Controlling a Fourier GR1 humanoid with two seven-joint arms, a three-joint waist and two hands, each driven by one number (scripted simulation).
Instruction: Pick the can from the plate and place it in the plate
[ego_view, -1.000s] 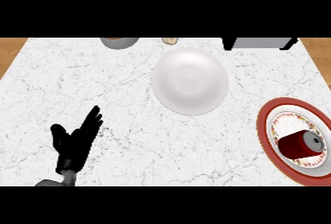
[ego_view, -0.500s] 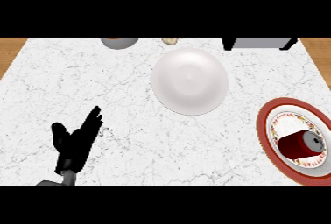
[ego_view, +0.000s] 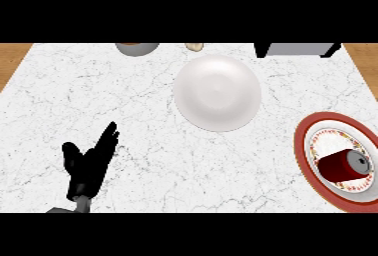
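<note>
The can (ego_view: 342, 166) lies on its side on the red-rimmed plate (ego_view: 306, 150) at 4 o'clock on the bench (ego_view: 148, 125). I judge it may roll toward the rim if I nudge it before my fingers close round it, or roll again once set on the white plate (ego_view: 218, 92) at 12 o'clock. My left hand (ego_view: 88, 162) rests at 8 o'clock, released, fingers straight and pointing toward 1 o'clock, holding nothing. My right hand is out of view.

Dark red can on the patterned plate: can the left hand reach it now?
Doubtful: nothing blocks the marble counter between, but the open left hand sits far left of the dark red can.
</note>
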